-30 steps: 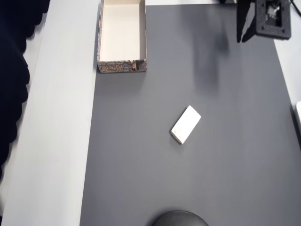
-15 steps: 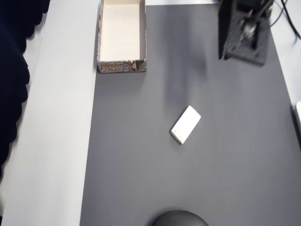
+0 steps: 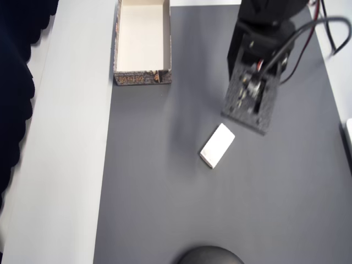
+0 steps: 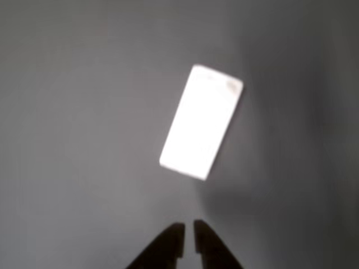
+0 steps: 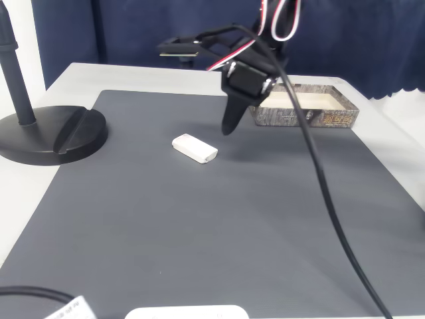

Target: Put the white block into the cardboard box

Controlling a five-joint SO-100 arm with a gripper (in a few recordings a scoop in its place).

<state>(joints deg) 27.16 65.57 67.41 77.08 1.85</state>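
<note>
The white block [image 3: 217, 145] lies flat and askew on the grey mat [image 3: 165, 198], apart from everything else. In the wrist view it [image 4: 202, 130] sits just ahead of my gripper [image 4: 189, 227], whose two dark fingertips stand nearly together with nothing between them. In the fixed view my gripper [image 5: 227, 126] hangs point-down a little above the mat, just right of and behind the block [image 5: 194, 147], not touching it. The cardboard box [image 3: 142, 78] stands open and empty at the mat's back right corner; its patterned wall [image 5: 305, 118] shows behind the arm.
A black round stand base [image 5: 56, 133] sits at the mat's left edge, seen also at the overhead view's bottom edge [image 3: 212, 256]. The arm's cables [image 5: 319, 179] trail across the right of the mat. A pale table strip [image 3: 66, 165] runs along the left.
The arm has swung from the overhead view's top right corner down and left, and now hangs just above and right of the white block. Block and box have not moved.
</note>
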